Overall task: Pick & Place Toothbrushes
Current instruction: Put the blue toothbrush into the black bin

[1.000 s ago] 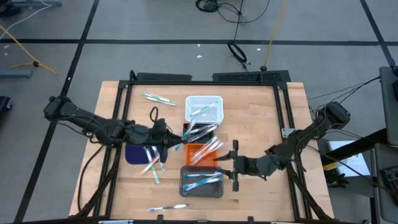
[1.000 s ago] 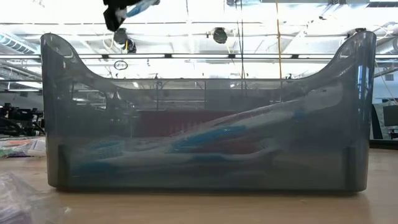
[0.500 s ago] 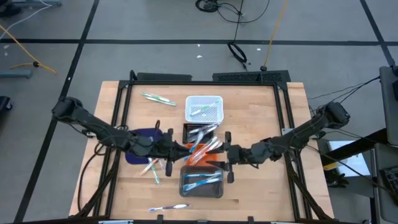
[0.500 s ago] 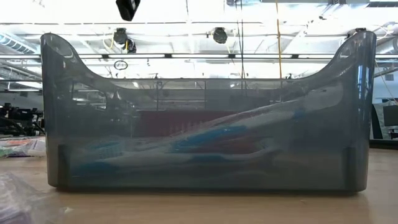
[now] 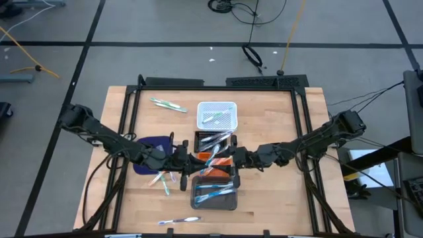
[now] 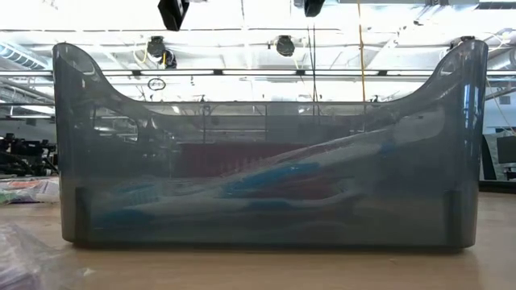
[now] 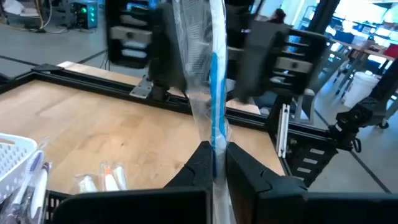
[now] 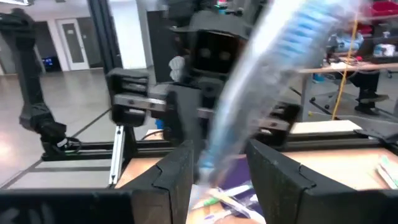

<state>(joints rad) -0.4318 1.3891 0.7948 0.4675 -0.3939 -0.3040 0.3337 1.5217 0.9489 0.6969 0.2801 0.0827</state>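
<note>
A toothbrush in a clear wrapper with a blue stripe hangs over the orange tray at the table's middle. My left gripper is shut on it from the left. My right gripper faces it from the right, open, with its fingers on either side of the toothbrush's free end and not touching it. Other toothbrushes lie in the white basket, the black tray and the grey tray. Loose ones lie flat on the table. My left gripper pinches the wrapped toothbrush partway along its handle between the two fingertips. The fingers come in about level from the table's left, across the handle. The toothbrush is lifted clear of the trays and stands tilted, with most of its length above the fingers.
A dark blue mat lies under the left arm. Two toothbrushes lie at the far left and one by the near edge. A black frame borders the work area. In the low view the grey tray's wall fills the picture.
My left gripper has carried the toothbrush toward the table's right and a little down, to over the orange tray. My right gripper has gone toward the table's left and far edge, up to the toothbrush's free end, and has stayed open.
</note>
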